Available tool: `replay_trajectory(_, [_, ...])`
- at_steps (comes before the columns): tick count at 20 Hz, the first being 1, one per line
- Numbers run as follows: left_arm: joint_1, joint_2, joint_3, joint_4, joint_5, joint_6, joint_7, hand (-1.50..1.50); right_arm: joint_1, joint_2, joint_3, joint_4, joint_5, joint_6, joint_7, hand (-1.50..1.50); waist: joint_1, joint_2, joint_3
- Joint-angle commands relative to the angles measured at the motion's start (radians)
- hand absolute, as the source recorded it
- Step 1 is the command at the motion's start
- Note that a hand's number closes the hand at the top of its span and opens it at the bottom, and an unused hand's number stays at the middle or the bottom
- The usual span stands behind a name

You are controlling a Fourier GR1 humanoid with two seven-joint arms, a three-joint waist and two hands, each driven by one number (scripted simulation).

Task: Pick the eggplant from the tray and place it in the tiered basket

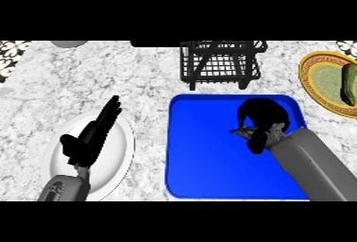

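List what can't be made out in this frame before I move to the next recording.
- Eggplant: head view; a dark shape on the blue tray, merging with the right hand curled over it, so the grip can't be confirmed.
- Green vegetable on the yellow plate: cut off by the right edge.
- Basket: its top is cut by the upper band.
- Grey object: cut off at the top.

A white-and-grey marbled counter (146, 85) fills the frame, patterned tile (10, 54) showing at its far corners.

basket (222, 64) behind tray (209, 160), plate (115, 156) left
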Motion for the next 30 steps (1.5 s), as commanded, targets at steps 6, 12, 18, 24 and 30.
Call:
replay_trajectory(6, [0.033,0.018,0.015,-0.007,0.004,-0.015,-0.041,0.00,0.034,-0.432,-0.339,0.251,-0.006,-0.286,-0.474,1.50,0.010,0.018,0.007])
replay_trajectory(12, [-0.008,-0.018,-0.013,-0.015,-0.012,0.007,0.010,0.00,-0.042,-0.402,-0.538,0.454,-0.203,-0.313,-0.722,1.50,0.024,0.016,0.006])
replay_trajectory(18, [0.043,-0.007,-0.018,-0.034,-0.014,-0.016,-0.007,0.00,-0.211,-0.410,-0.635,0.473,-0.298,-0.249,-0.780,1.50,0.028,0.008,0.003])
replay_trajectory(24, [0.040,-0.039,-0.022,0.013,-0.040,-0.003,-0.052,0.00,-0.413,-0.371,-0.617,0.454,-0.314,-0.142,-0.596,1.50,0.021,0.006,0.001])
replay_trajectory(30, [0.029,-0.039,-0.005,0.013,-0.031,-0.007,-0.024,0.00,-0.609,-0.269,-0.605,0.492,-0.312,-0.154,-0.427,1.50,0.022,0.006,0.001])
